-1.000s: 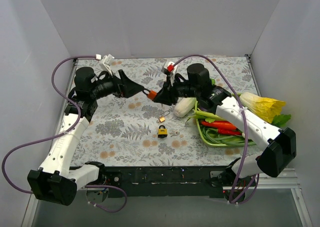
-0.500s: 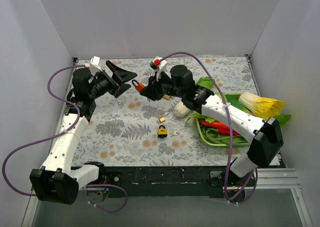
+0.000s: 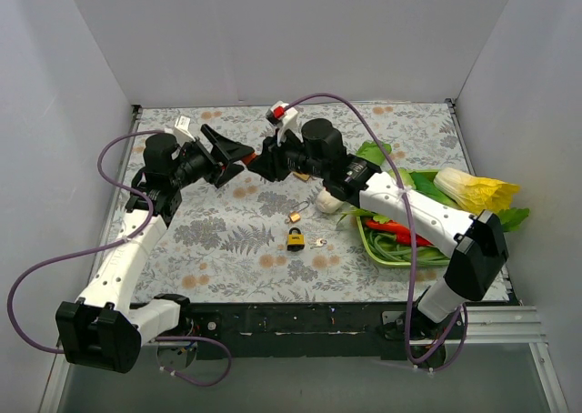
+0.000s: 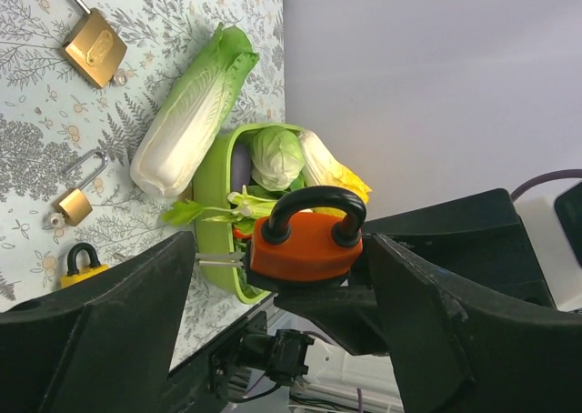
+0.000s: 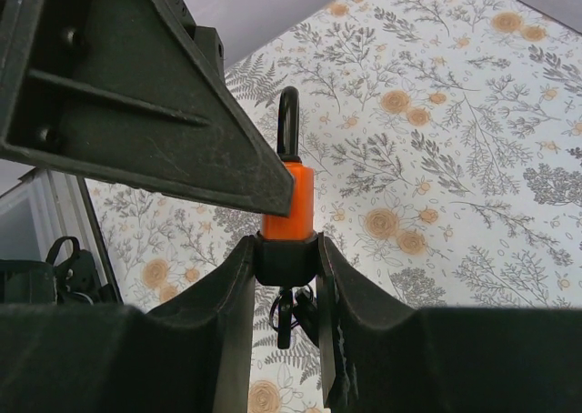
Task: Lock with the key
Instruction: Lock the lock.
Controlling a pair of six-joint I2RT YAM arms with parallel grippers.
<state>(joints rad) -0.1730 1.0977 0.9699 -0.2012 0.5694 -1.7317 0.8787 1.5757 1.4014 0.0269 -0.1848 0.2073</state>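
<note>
Shifted left since a sec ago: orange padlock (image 4: pixel 307 246), now mid-air over table (image 3: pixel 218 240). R gripper (image 5: pixel 286 249) clamped on padlock body, shackle pointing twd L gripper (image 3: pixel 235 155). L gripper spread wide, flanking padlock w/o touching.

Upper centre of the top view: raised padlock (image 4: pixel 309 245) in the right gripper (image 5: pixel 286 249), between the spread fingers of the left gripper (image 3: pixel 238 156). Centre of the table (image 3: pixel 218 240): small padlock (image 3: pixel 295 216), larger padlock (image 3: pixel 296 240) just below it, key (image 3: pixel 319 242) just right of that. Right side: tray (image 3: pixel 386 259) holding vegetables (image 3: pixel 400 231), one cabbage (image 3: pixel 328 200) on the table at its upper left, another (image 3: pixel 477 193) at its upper right.
</note>
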